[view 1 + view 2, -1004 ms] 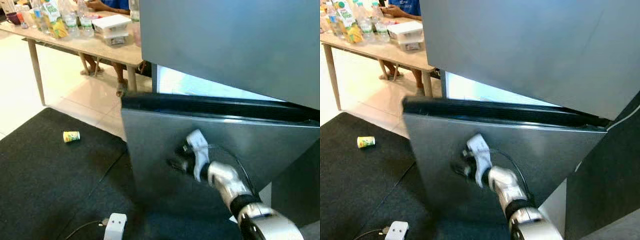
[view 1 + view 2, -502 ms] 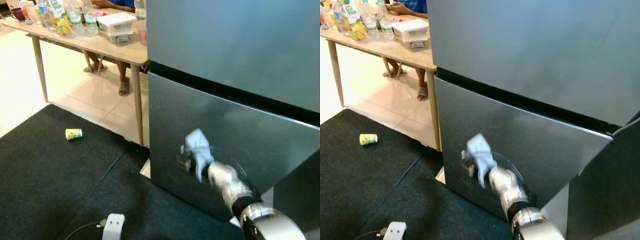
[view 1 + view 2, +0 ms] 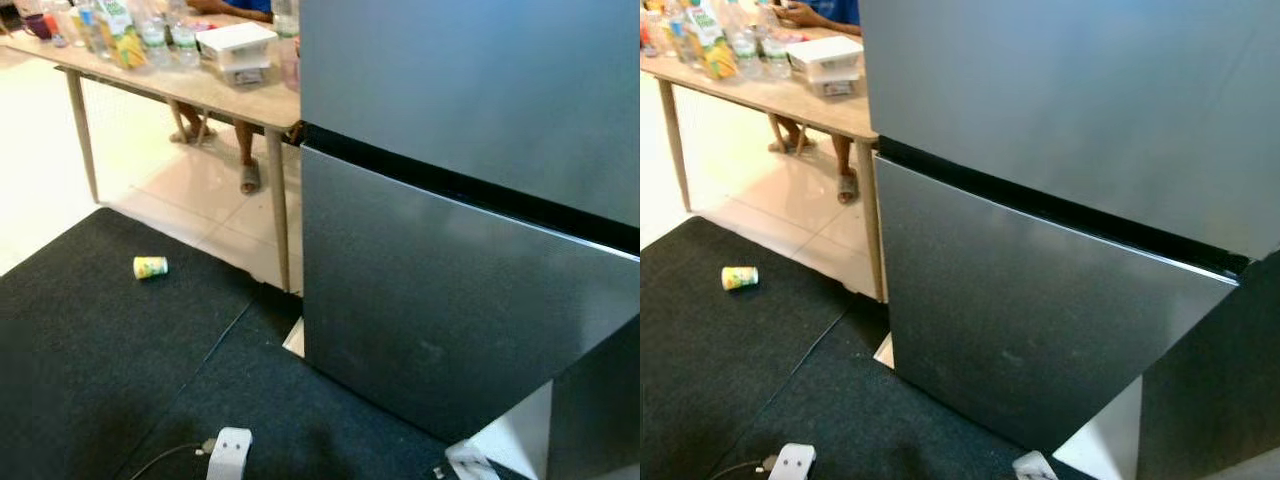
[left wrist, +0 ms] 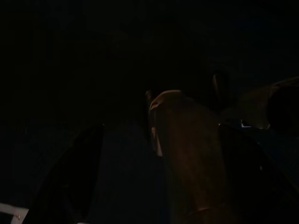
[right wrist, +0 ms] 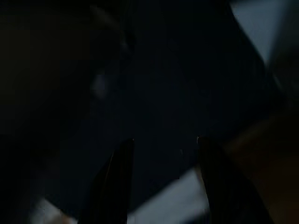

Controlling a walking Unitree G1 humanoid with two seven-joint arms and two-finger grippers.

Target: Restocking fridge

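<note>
1. Fridge (image 3: 460, 180) shut, lower door (image 3: 440, 300) flush, nothing against it.
2. Right gripper (image 5: 161, 182) fingers parted, grasping nothing; left gripper (image 4: 154, 172) wide apart, empty, arm idle.
3. Stock sits on table (image 3: 200, 90) w/ bottles (image 3: 110, 35).
4. Risk: stepping on can (image 3: 150, 267) or cable (image 3: 215, 345), tripping.

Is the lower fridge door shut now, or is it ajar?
Shut. The lower fridge door lies flush beneath the upper door, with just a thin dark seam between them and no lit interior visible.
</note>
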